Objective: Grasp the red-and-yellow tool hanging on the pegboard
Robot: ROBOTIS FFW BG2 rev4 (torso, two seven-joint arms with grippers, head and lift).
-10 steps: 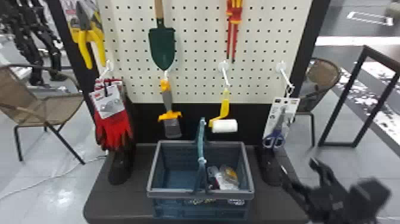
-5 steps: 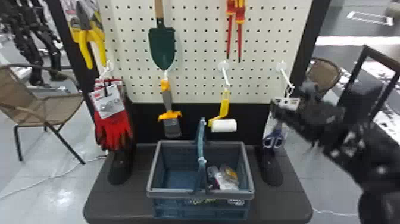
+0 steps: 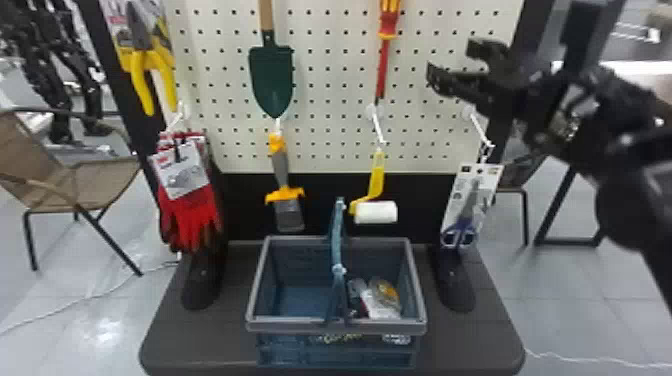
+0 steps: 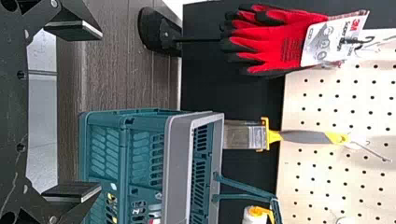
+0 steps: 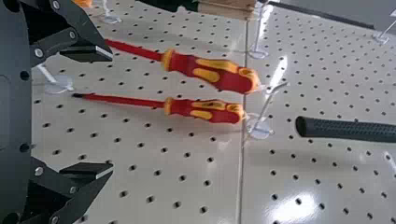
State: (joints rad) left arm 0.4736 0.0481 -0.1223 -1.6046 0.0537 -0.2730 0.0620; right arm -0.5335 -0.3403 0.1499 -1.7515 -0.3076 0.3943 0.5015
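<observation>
Head view: right gripper (image 3: 452, 62), jaws apart and empty, faces the pegboard (image 3: 325, 125); red-and-yellow tool (image 3: 384, 50) hangs vertically, handle up, at the gripper's 9 o'clock, near but apart.

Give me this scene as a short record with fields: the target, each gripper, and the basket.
target: two red-and-yellow screwdrivers, hanging on the pegboard
right gripper: open, up at the pegboard, not closed on the screwdrivers
left gripper: open, low, facing the basket
basket: on the table, small items inside
task state: grasp not yet made
</observation>
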